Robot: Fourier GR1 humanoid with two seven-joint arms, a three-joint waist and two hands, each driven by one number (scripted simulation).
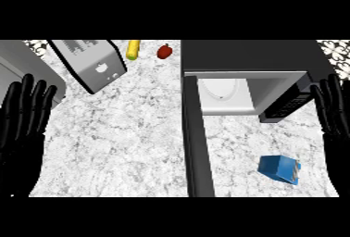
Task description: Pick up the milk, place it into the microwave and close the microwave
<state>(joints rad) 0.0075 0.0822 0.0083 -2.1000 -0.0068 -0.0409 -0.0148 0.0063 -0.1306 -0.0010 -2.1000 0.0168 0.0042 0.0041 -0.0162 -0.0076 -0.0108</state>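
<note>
Now I see the milk (279, 168), a small blue carton, on the counter (123, 139) in front of the open microwave (239, 95), lying tilted, down and inward from my right hand (333, 109). This hand is nearer and holds nothing, its fingers straight. My left hand (24, 120) rests open too, well apart at the far left edge.

Single head view, steeply down onto the counter (123, 139) (forearms from lower edge).

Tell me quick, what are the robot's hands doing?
Left hand: open, fingers straight, holding nothing.
Right hand: open, fingers straight, holding nothing.
</note>
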